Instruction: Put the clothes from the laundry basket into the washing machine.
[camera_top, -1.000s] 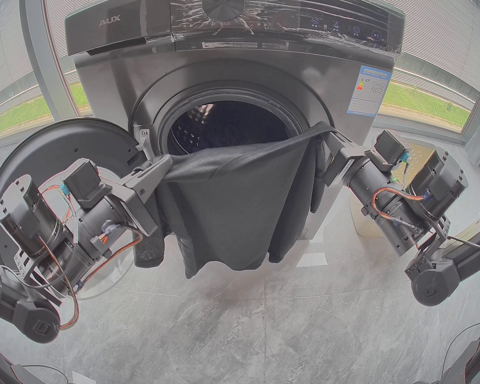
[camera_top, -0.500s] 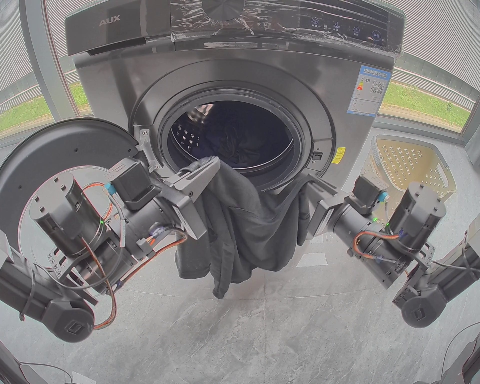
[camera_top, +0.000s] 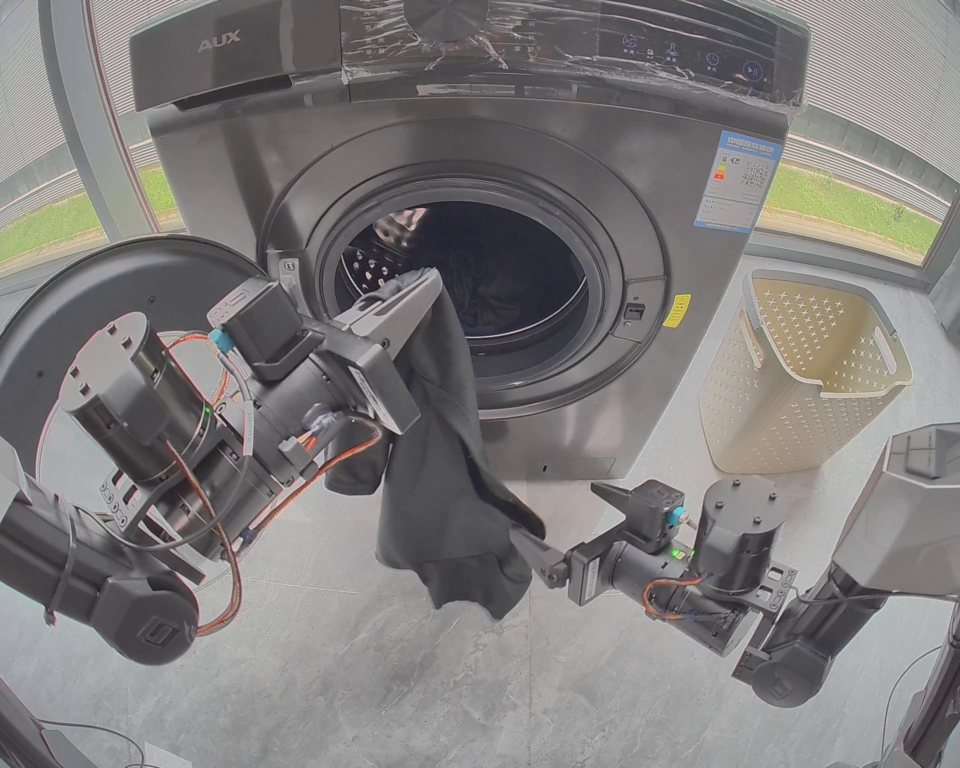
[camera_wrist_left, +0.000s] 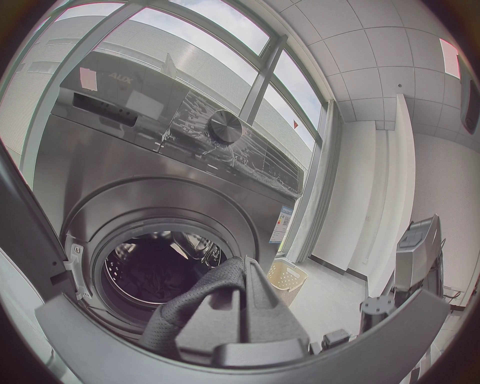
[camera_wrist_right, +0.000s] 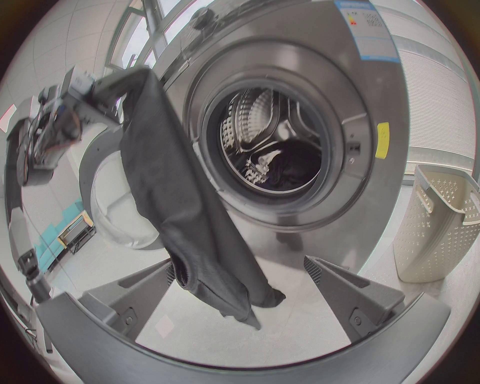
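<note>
The left gripper (camera_top: 425, 285), clamped on the top of a dark grey garment (camera_top: 440, 470), holds it just before the open drum of the washing machine (camera_top: 560, 150). The right gripper (camera_top: 565, 520) gapes wide and empty below, the hem dangling just ahead of its fingers (camera_wrist_right: 350, 295).

Left fingers (camera_top: 398, 312) closed, right fingers (camera_wrist_right: 350, 295) apart

Dark grey garment (camera_top: 440, 500); silver-grey washing machine (camera_top: 600, 160); cream laundry basket (camera_top: 770, 420) patterned with small crosses; grey marbled floor (camera_top: 400, 680)

Left claw (camera_wrist_left: 246, 267) pinches dark garment (camera_wrist_left: 192, 300) — washing machine (camera_wrist_left: 150, 160) ahead.
</note>
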